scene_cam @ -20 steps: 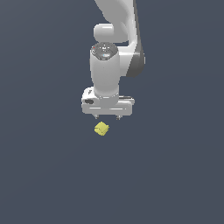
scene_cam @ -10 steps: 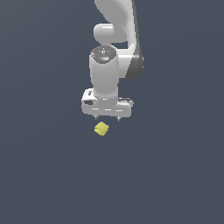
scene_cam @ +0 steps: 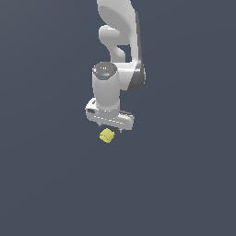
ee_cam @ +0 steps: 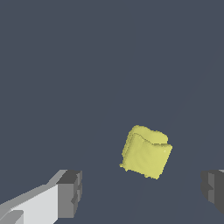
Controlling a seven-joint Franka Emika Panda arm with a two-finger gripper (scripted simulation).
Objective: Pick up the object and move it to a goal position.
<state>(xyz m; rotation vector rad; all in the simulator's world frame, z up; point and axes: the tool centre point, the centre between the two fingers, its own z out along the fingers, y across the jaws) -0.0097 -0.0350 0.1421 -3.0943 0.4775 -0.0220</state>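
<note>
Currently the tool (scene_cam: 112, 127) is spread above the object (scene_cam: 107, 135); off-centre descent could knock it aside.

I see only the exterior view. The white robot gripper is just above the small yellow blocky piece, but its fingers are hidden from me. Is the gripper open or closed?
Observer: Open. In the wrist view the two dark grey fingertips stand far apart, with the small yellow blocky piece showing in the space between them.
Operator: Is any finger touching the piece?
Observer: No. Dark floor shows on both sides of it, so it is apart from both fingers.
Operator: Is it centred in the gap?
Observer: Not quite; it sits nearer one finger than the other.
Operator: Is it square to the fingers?
Observer: No, it looks turned, with its edges slanted against the finger faces.
</note>
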